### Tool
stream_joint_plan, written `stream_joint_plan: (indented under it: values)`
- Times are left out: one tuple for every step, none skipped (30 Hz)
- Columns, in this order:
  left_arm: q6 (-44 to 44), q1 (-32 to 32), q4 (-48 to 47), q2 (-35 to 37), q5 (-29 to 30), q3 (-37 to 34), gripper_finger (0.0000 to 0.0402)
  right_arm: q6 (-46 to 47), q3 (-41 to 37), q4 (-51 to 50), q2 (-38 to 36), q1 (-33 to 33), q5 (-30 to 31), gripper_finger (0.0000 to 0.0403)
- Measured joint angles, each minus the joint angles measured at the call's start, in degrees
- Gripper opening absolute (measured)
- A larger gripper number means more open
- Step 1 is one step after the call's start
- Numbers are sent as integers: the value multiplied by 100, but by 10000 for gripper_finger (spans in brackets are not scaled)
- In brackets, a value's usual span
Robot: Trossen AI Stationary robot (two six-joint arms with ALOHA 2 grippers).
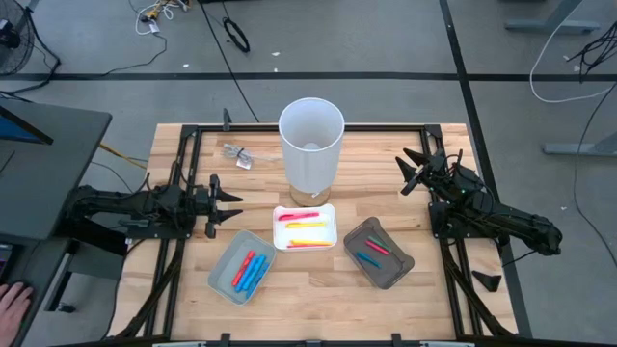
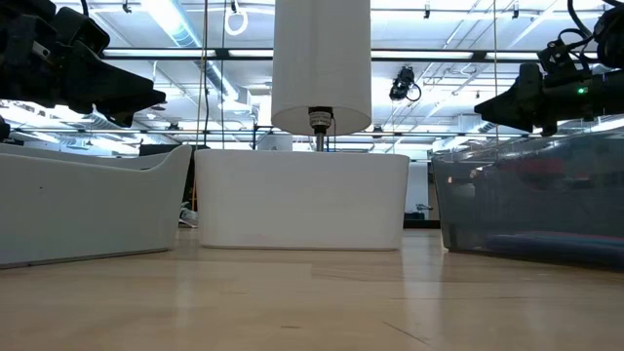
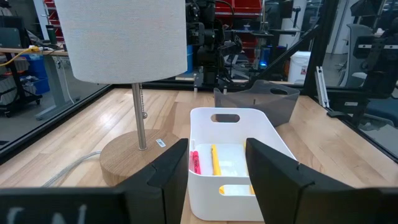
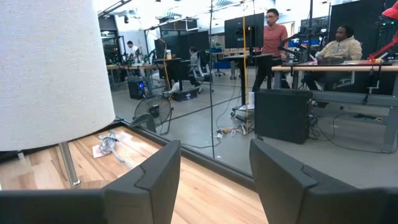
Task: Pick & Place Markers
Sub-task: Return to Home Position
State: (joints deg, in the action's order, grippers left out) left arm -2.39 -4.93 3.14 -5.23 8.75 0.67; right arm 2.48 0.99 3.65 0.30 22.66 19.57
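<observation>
High view: we look straight down on a pale wooden desk (image 1: 308,289) carrying a lamp with a white cylindrical shade (image 1: 310,145) and three rectangular plastic trays in front of it. Short pink and yellow marker pens (image 1: 307,226) lie in the white tray (image 1: 328,214) at centre. Red and blue marker pens (image 1: 249,272) lie in the light grey tray (image 1: 225,275) to its left, and red and blue-green marker pens (image 1: 367,258) lie in the dark translucent tray (image 1: 390,272) to its right. The dark left arm (image 1: 125,204) reaches in from the desk's left edge; the left jaws stand wide apart and hold nothing, and its wrist camera frames the white tray between the two fingers (image 3: 171,174). The dark right arm (image 1: 482,212) sits at the right edge; the right jaws are also spread wide and empty, aimed toward the lamp. In the low view both sets of jaws hang above the desk, apart from the trays. A coiled grey cable (image 1: 238,154) lies just left of the lamp.
</observation>
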Motion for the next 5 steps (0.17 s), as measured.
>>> stream_joint_plan:
  values:
    - [2,-2,0,2,0,0,165,0,0,-2,-2,-1,-1,194]
    - [1,-2,0,1,2,0,165,0,0,1,0,-1,-1,194]
    - [0,-2,0,2,2,0,165,0,0,-1,0,0,1,194]
    - [0,-1,0,1,0,0,165,0,0,1,0,2,-1,194]
    - [1,-2,0,2,2,0,165,0,0,-2,0,-1,1,194]
